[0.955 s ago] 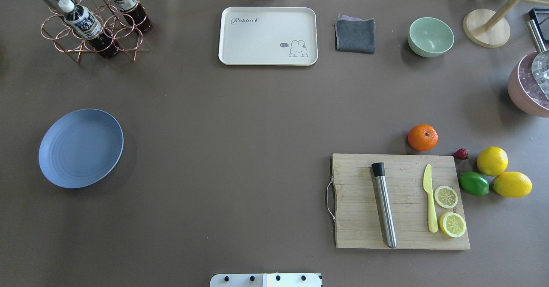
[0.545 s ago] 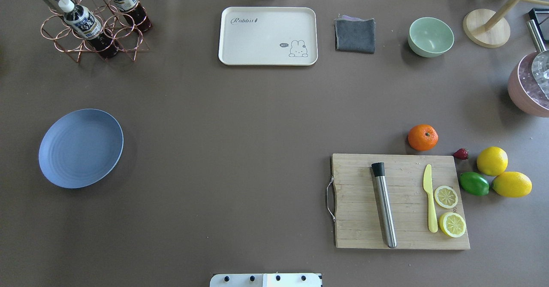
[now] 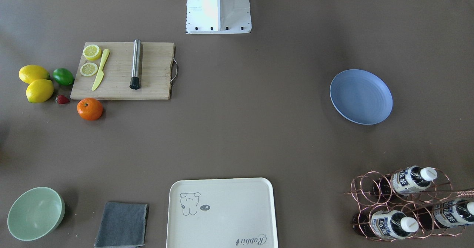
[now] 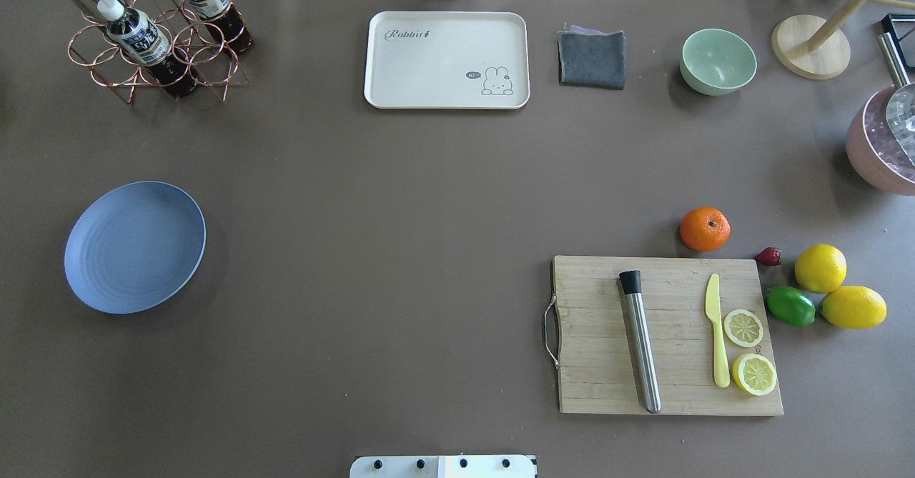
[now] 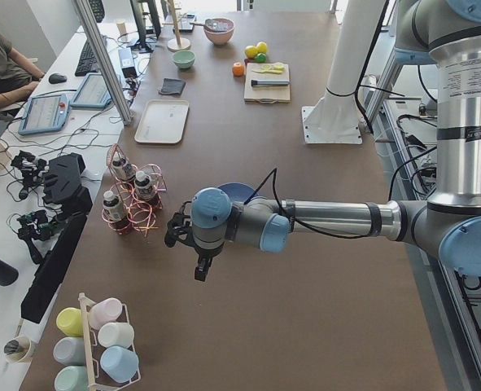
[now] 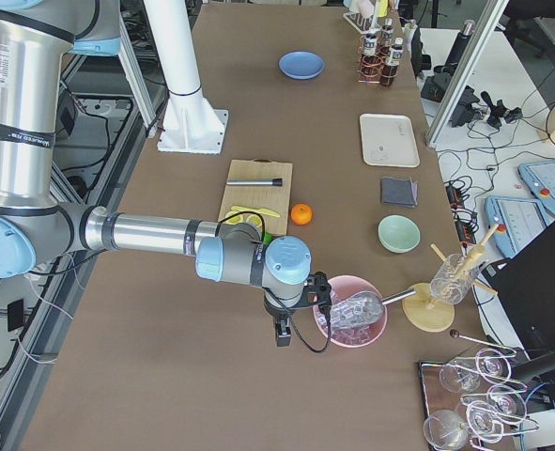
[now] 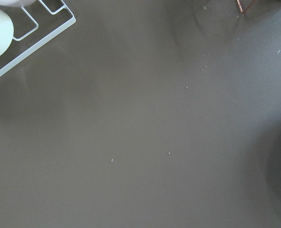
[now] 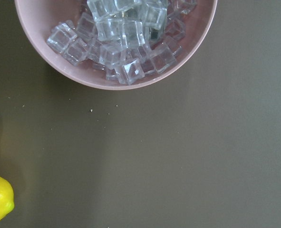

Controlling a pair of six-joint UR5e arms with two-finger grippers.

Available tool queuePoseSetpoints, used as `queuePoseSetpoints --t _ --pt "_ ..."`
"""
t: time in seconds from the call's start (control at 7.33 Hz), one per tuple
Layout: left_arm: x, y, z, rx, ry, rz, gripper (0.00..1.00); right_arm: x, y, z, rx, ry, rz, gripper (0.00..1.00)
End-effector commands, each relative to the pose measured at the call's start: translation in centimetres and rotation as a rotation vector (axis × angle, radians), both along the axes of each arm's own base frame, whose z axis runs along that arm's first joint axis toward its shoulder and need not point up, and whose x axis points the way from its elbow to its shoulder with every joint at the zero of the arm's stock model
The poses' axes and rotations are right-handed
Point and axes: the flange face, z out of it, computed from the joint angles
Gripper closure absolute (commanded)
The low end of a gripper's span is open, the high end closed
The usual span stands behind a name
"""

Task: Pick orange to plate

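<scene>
Table: we find the brown table [image 4: 400, 178] and everything on it unchanged from a second ago.
Board: the rectangular wooden cutting board [image 4: 593, 364] lies on the robot's right half.
Plate: the round blue-grey plate [image 4: 134, 247] lies on the left half.
Orange: the small round bright-orange fruit [image 4: 705, 228] sits on the table just beside the board's far edge.
Right gripper [image 6: 280, 331]: hangs beside the pink bowl of ice cubes [image 8: 85, 73], apart from the orange; we cannot tell how its jaws stand.
Left gripper [image 5: 201, 265]: hangs near the plate, well apart from the orange; we cannot tell its jaws either.
</scene>
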Motion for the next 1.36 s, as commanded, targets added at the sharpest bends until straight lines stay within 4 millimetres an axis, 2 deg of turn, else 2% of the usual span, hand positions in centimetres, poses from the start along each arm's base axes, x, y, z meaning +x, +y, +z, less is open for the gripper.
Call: queuePoseSetpoints --t 0.0,0.41,0.55,0.82,0.95,1.09,1.23 --pt "6.4 -0.5 -2.7 -0.026 0.057 -0.03 0.02 -0.2 -0.2 -0.5 0.008 -0.024 0.001 0.0" --pt "16.6 1.2 -3.4 -0.089 0.085 -0.045 0.03 -0.5 -0.3 -0.5 0.003 -0.041 0.0 0.0" --pt "20.3 1.9 -2.9 -0.081 0.06 -0.061 0.05 -0.6 -0.3 -0.5 0.003 -0.041 -0.002 0.0" --pt "25.0 2.5 1.5 -0.068 0.072 -0.057 0.07 -1.3 -0.4 -0.4 0.003 -0.038 -0.021 0.0" --pt "27.1 2.8 1.8 -0.091 0.115 -0.065 0.11 -1.5 -0.4 -0.4 0.002 -0.038 -0.025 0.0" --pt "27.5 2.9 1.7 -0.091 0.12 -0.06 0.2 -1.5 -0.4 -0.5 0.006 -0.039 -0.028 0.0" --pt "27.6 2.9 1.6 -0.093 0.121 -0.063 0.56 -1.5 -0.4 -0.5 0.007 -0.039 -0.029 0.0"
